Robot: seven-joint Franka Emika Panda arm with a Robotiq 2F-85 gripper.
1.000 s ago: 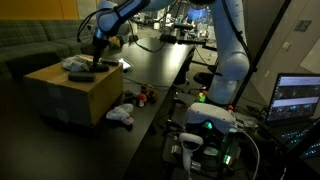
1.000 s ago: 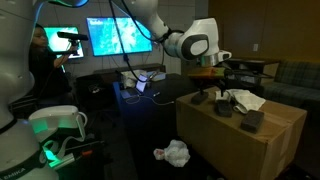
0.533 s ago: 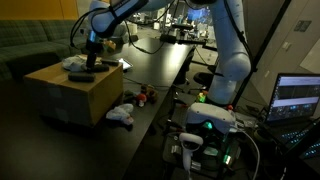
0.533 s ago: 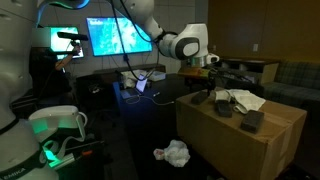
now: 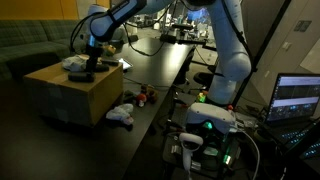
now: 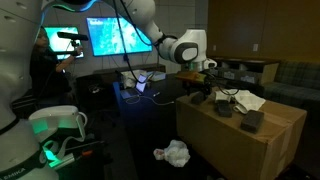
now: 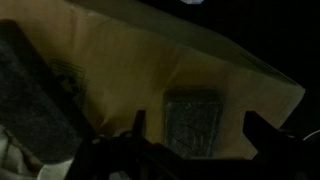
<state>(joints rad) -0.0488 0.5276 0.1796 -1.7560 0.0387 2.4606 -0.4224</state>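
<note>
My gripper point(image 5: 88, 62) hangs over a cardboard box point(image 5: 70, 95) and is open and empty. In the wrist view a dark grey rectangular block point(image 7: 192, 123) lies on the box top between my two fingertips point(image 7: 196, 128), below them and not touched. A second, larger dark block point(image 7: 40, 100) lies at the left edge of that view. In an exterior view the gripper point(image 6: 203, 85) is over the box's near corner, above small dark blocks point(image 6: 223, 108) and beside a white cloth point(image 6: 243, 99). Another dark block point(image 6: 253, 120) sits further along the box top.
A crumpled white cloth point(image 5: 121, 115) lies on a black table beside the box; it also shows in an exterior view point(image 6: 174, 153). The black table point(image 5: 160, 60) with clutter runs behind. Monitors point(image 6: 118, 36) glow at the back. A laptop point(image 5: 297, 98) stands at one side.
The gripper has shifted sideways across the box top toward its edge, staying open and empty. The objects on the box have not moved.
</note>
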